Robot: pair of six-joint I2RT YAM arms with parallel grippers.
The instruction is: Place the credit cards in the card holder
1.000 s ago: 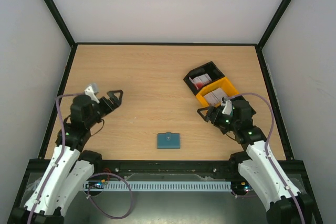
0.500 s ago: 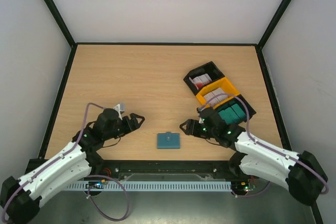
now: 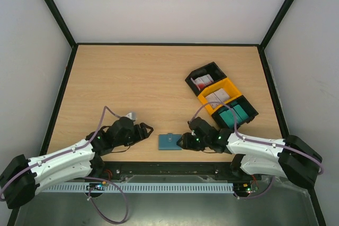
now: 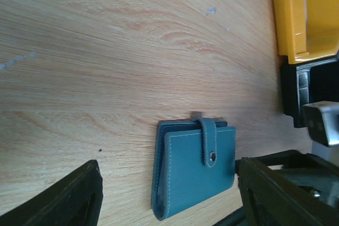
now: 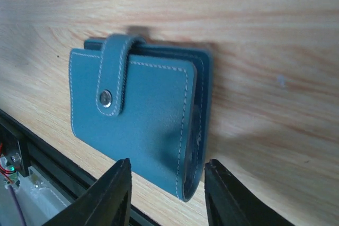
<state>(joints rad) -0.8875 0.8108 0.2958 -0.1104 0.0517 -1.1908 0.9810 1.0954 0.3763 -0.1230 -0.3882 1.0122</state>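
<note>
The card holder (image 3: 170, 141) is a teal wallet lying closed and snapped near the table's front edge. Credit cards (image 3: 202, 82), white with red marks, lie in the far black bin (image 3: 197, 73); more pale cards (image 3: 217, 97) lie in the yellow bin (image 3: 229, 85). My left gripper (image 3: 147, 129) is low, just left of the card holder (image 4: 195, 165), open, its fingers wide of it. My right gripper (image 3: 183, 141) is at the wallet's right edge, open, with the near corner of the card holder (image 5: 137, 115) between its fingers (image 5: 108, 197), not clamped.
A three-bin tray stands at the right: black, yellow, and a second black bin (image 3: 249, 113) holding teal items. The yellow bin (image 4: 307, 17) also shows in the left wrist view. The black front rail (image 3: 169, 165) runs close in front of the wallet.
Both arms have swung down and inward, from mid-table to either side of the wallet. Both pairs of jaws have narrowed, the right more. The wallet has not moved.
</note>
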